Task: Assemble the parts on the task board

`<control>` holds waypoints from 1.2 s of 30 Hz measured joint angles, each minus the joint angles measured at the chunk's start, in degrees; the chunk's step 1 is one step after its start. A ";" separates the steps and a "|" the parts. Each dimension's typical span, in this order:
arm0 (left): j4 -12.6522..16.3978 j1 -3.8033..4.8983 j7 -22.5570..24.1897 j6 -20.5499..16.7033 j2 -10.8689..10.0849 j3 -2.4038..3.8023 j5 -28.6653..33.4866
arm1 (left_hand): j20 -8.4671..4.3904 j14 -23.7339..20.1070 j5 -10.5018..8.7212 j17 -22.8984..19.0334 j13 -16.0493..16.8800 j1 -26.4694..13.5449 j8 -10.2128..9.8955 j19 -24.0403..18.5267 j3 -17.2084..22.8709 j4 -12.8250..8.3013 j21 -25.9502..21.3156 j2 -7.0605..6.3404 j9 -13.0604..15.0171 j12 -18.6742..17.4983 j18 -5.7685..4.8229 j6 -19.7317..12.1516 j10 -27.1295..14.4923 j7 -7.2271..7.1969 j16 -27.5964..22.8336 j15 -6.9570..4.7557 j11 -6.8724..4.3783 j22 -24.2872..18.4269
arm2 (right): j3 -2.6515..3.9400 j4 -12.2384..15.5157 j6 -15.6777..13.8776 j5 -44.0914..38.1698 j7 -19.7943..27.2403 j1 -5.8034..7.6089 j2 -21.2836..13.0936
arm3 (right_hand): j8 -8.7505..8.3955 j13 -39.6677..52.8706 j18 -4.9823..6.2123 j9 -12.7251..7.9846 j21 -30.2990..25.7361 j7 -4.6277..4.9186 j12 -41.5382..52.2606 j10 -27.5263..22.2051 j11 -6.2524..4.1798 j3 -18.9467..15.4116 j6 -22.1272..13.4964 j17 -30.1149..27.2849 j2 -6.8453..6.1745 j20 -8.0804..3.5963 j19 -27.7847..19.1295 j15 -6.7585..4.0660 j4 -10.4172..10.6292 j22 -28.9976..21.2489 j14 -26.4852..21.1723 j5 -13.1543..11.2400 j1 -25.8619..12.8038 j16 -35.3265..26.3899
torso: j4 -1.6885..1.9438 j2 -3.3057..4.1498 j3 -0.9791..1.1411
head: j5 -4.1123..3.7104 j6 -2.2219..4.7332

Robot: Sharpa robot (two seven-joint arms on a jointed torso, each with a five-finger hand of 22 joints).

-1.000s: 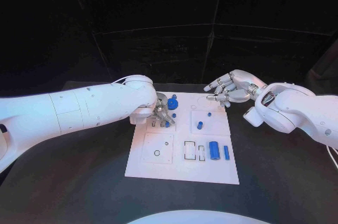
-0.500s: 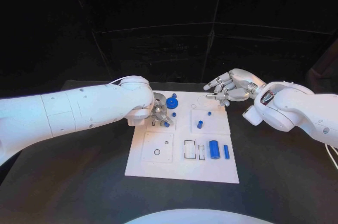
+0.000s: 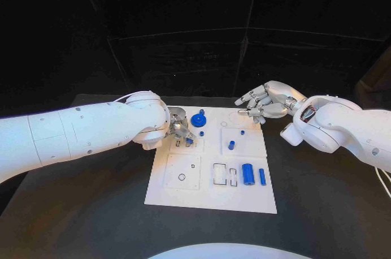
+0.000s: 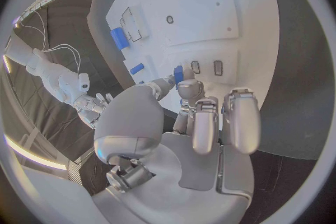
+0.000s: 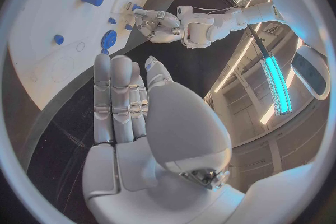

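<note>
Head view: left hand pinches a blue part (small) over the task board.

The left hand has drawn back toward the task board's left edge, uncovering the round blue part.

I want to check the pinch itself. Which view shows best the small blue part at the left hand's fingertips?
The left wrist view: the small blue part sits at the left hand's fingertips above the white task board. The head view shows only a speck; the right wrist view shows it far off.
</note>
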 measured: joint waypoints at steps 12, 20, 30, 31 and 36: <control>-1.04 -1.62 0.49 -3.60 -0.34 -0.11 -0.30 | 0.00 0.00 -0.05 0.00 0.11 -0.35 0.22 0.00 0.37 -0.22 0.00 -0.34 0.12 0.00 0.00 -0.22 0.21 -0.22 0.00 0.00 -0.21 0.00 | 0.00 -0.26 -0.04 0.00 -0.01 0.00 0.15 | 0.00 -0.07 -0.01 0.00 -0.23 0.00 0.00 0.00 0.00 -0.09 0.00 0.08 0.38 0.21 0.21 0.21 0.45 -0.09 0.20 0.00 -0.38 -0.21 | -0.03 -0.01 -0.07 | 0.15 0.08; -2.10 -2.33 0.51 -4.18 0.19 -0.13 -1.66 | 0.00 0.00 -0.06 0.00 0.22 -0.70 0.22 0.00 0.86 -0.39 0.00 -0.69 0.22 0.00 0.00 -0.22 0.21 -0.22 0.00 0.00 -0.21 0.00 | 0.00 -0.35 -0.07 0.00 0.02 0.00 0.24 | 0.00 -0.12 -0.01 0.00 -0.23 0.00 0.00 0.00 0.00 -0.09 0.00 -0.12 0.38 0.21 0.21 0.21 0.45 -0.16 0.20 0.00 -0.38 -0.55 | -0.17 0.07 -0.07 | 0.09 -0.15; -2.37 -2.64 0.47 -3.61 0.57 -0.16 -2.86 | 0.00 0.00 -0.24 0.00 0.21 -0.80 0.23 0.00 1.30 -0.83 0.00 -0.78 0.31 0.01 0.01 -0.22 0.20 -0.21 0.00 0.00 -0.20 -0.01 | -0.01 -0.38 -0.08 0.00 0.13 0.00 0.45 | -0.01 -0.12 -0.01 0.00 -0.22 0.00 0.00 0.00 0.00 -0.09 0.00 -0.20 0.38 0.21 0.21 0.21 0.45 -0.16 0.20 0.00 -0.38 -0.85 | -0.16 0.08 -0.03 | -0.15 -0.36; -2.34 -2.65 0.47 -3.51 0.57 -0.15 -2.91 | 0.00 0.00 -0.26 0.00 0.21 -0.79 0.23 0.00 1.31 -0.83 0.00 -0.78 0.31 0.01 0.00 -0.22 0.20 -0.21 0.00 0.00 -0.20 0.00 | -0.01 -0.39 -0.08 0.00 0.13 0.00 0.45 | 0.00 -0.12 -0.01 0.00 -0.22 0.00 0.00 0.00 0.00 -0.09 0.00 -0.20 0.38 0.21 0.21 0.21 0.44 -0.15 0.20 0.00 -0.38 -0.85 | -0.16 0.08 -0.03 | -0.15 -0.38; -2.23 -2.66 0.47 -2.93 0.54 -0.13 -3.14 | 0.00 0.00 -0.27 0.00 0.21 -0.79 0.22 0.00 1.31 -0.83 0.00 -0.77 0.29 0.01 0.00 -0.22 0.20 -0.21 0.00 0.00 -0.20 -0.01 | -0.01 -0.42 -0.07 0.00 0.16 -0.01 0.46 | -0.01 -0.12 -0.01 0.00 -0.22 0.00 0.00 0.00 0.00 -0.10 0.00 -0.20 0.38 0.21 0.21 0.21 0.44 -0.15 0.20 0.00 -0.38 -0.85 | -0.16 0.08 -0.03 | -0.09 -0.53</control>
